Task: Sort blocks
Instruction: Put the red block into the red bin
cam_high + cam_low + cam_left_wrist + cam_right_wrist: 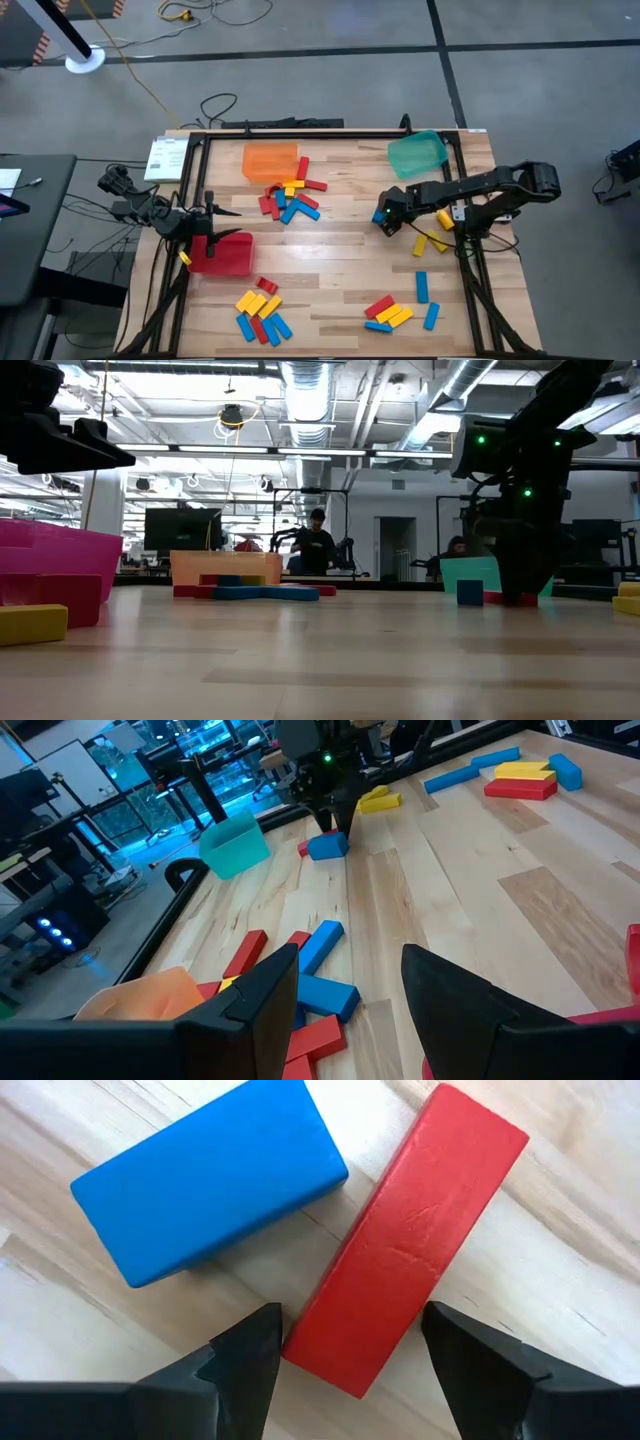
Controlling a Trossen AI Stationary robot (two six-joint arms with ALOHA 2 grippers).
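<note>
A blue block (210, 1175) and a red block (405, 1250) lie flat on the wooden table, side by side at right of centre. My right gripper (360, 1355) points down over them, open, one finger on each side of the red block's near end and apart from it. In the high view this gripper (386, 218) is left of the right arm. My left gripper (350, 990) waits open and empty at the table's left, above the red bin (222, 253). More red, blue and yellow blocks lie in groups (290, 198), (262, 312), (388, 312).
An orange bin (270, 160) stands at the far middle and a green bin (417, 153) at the far right. Yellow blocks (432, 240) and blue blocks (422, 285) lie under the right arm. A yellow block (185, 258) lies by the red bin. A black frame edges the table.
</note>
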